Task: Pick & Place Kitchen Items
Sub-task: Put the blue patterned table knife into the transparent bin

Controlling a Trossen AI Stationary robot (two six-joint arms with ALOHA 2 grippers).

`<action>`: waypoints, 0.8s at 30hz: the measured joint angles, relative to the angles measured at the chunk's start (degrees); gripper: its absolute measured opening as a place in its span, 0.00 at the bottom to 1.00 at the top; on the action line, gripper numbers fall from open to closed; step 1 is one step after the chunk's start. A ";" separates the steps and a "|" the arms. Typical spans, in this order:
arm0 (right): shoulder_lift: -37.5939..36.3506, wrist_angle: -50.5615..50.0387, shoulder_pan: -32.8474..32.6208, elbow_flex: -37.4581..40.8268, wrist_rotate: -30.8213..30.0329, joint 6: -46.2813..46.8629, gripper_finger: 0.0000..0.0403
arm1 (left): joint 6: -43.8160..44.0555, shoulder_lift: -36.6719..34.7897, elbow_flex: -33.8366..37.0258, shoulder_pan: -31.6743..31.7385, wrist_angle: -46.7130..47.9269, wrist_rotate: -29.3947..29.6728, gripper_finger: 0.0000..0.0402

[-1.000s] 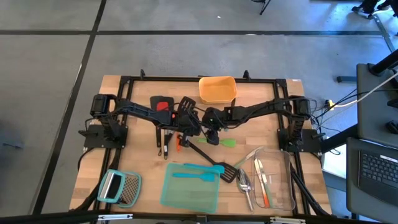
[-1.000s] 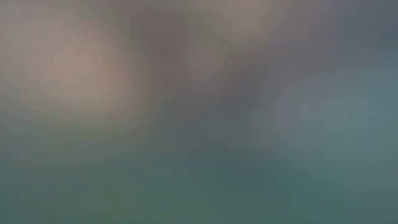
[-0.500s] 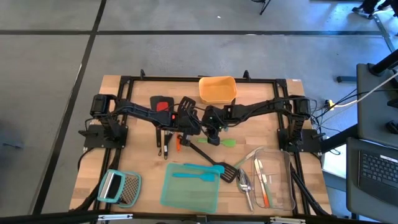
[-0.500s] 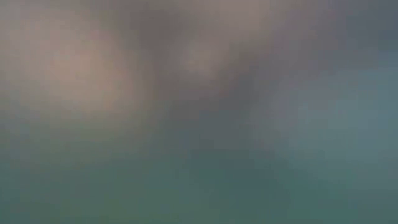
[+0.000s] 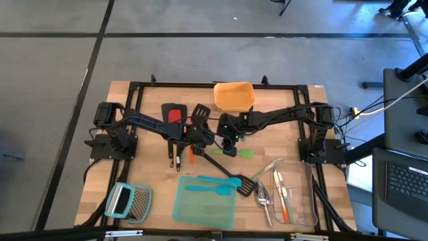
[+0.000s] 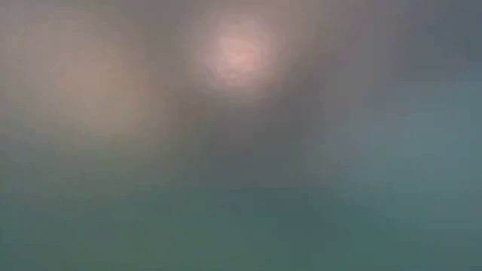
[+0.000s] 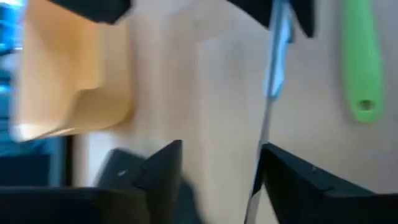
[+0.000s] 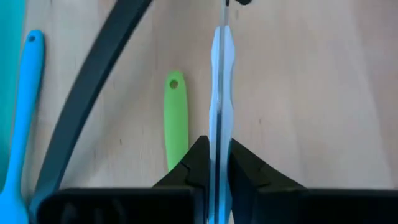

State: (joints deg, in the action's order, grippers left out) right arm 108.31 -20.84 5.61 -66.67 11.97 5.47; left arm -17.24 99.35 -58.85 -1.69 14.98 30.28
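the wooden surface (image 5: 147,100) fills the middle of the high view, with both dark arms reaching in to meet near its centre. at about 12 o'clock on it stands an orange container (image 5: 234,96), at about 6 o'clock a teal container (image 5: 204,209) with a light-blue spatula (image 5: 212,189) lying across its far edge, and at about 4 o'clock a clear container (image 5: 309,199) holding silver cutlery and an orange-handled piece. a grater (image 5: 128,201) with a light-blue handle lies at about 7 o'clock. a black slotted turner (image 5: 229,175) runs slantwise from the centre toward 5 o'clock, its head by two silver spoons (image 5: 264,198). a red-and-black turner (image 5: 174,114) lies at about 11 o'clock, just beside the left arm. a green spatula (image 8: 175,118) rests just right of centre. the right claw (image 8: 217,163) is pinched tight on a slim silver utensil (image 8: 221,93) with a blue sheen, held edge-on above the wood. the left claw (image 7: 217,168) sits close by at the centre, its fingers (image 7: 163,167) spread apart with that same thin utensil passing between them, though whether either finger touches it cannot be told. the low view shows only blur.
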 joint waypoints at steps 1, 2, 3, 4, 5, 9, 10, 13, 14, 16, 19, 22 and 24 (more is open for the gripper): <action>0.00 -0.08 -0.15 -0.35 -0.14 0.10 0.08 | 0.06 -0.65 0.00 -0.27 -0.04 2.36 0.57; 0.00 -0.19 -0.30 -0.75 -0.18 0.10 0.08 | 0.13 -1.39 0.00 -0.49 -0.26 4.98 0.59; -0.01 -0.30 -0.44 -1.17 -0.40 0.12 0.08 | 0.07 -2.20 -0.03 -0.73 -0.41 7.25 0.61; -0.14 -0.37 -0.56 -1.60 -0.70 0.19 0.08 | 0.05 -2.98 -0.04 -0.87 -0.17 8.92 0.62; -0.22 -0.65 -0.64 -2.04 -0.89 0.58 0.08 | 0.07 -3.68 -0.04 -0.95 0.25 10.50 0.63; -0.22 -4.61 -0.79 -4.53 -4.35 3.92 0.08 | 0.69 -6.92 -0.02 -0.80 0.95 13.93 0.63; -0.22 -5.33 -0.82 -5.19 -5.30 4.19 0.08 | 0.88 -7.84 -0.02 -0.79 0.97 13.93 0.63; -0.24 -6.09 -0.81 -6.39 -5.83 4.44 0.07 | 1.01 -9.84 -0.02 -0.79 1.86 12.79 0.62; -0.24 -6.22 -0.81 -6.73 -5.85 4.65 0.07 | 1.11 -10.52 -0.02 -0.79 2.75 12.77 0.62; -0.26 -6.23 -0.89 -7.23 -5.79 5.05 0.07 | 1.84 -11.79 -0.02 -0.83 4.31 13.44 0.61; -0.25 -6.70 -1.15 -7.26 -5.84 5.70 0.07 | 3.71 -12.91 -0.02 -0.55 8.03 15.56 0.61; -0.26 -6.63 -1.48 -7.26 -5.82 5.71 0.07 | 6.12 -13.42 -0.03 0.13 11.62 15.66 0.61; -0.26 -6.69 -1.63 -7.26 -5.82 5.71 0.07 | 8.19 -13.42 0.17 0.74 14.04 15.66 0.61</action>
State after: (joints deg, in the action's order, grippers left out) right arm 108.05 -27.53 3.98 -73.93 6.15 11.18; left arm -9.05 85.93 -58.68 -0.94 29.02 45.94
